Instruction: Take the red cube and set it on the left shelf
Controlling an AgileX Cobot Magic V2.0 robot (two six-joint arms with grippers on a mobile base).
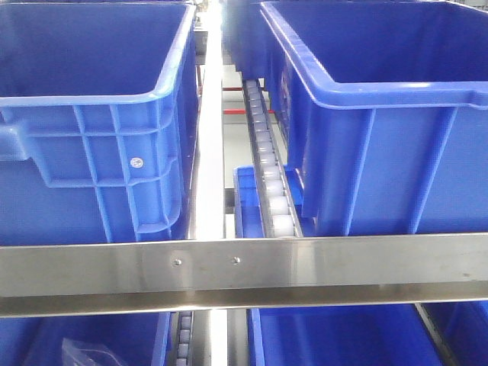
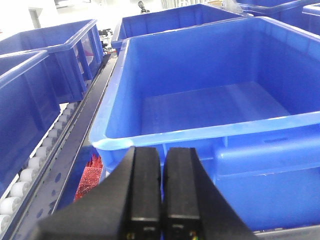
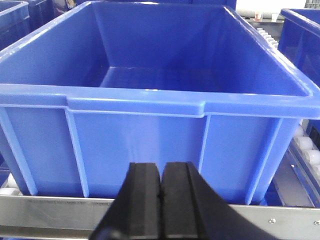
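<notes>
Shelving, front view: two blue bins, left bin (image 1: 91, 122) and right bin (image 1: 381, 114), stand on a steel rail (image 1: 244, 267) with a roller track (image 1: 271, 168) between them. More blue bins sit on the level below. No red cube shows; neither arm in sight.

Left wrist view: left gripper (image 2: 161, 192), jaws narrow, almost touching, nothing between them, poised before an empty blue bin (image 2: 210, 105). Something red (image 2: 90, 177) lies on the lower level, half hidden; whether it is the cube I cannot tell.

Right wrist view: right gripper (image 3: 161, 200), jaws pressed together, empty, facing another empty bin (image 3: 150, 95).

Progress: no cube visible on either side of the upper shelf and none held, so this fits either pick pending or a placement out of view.
</notes>
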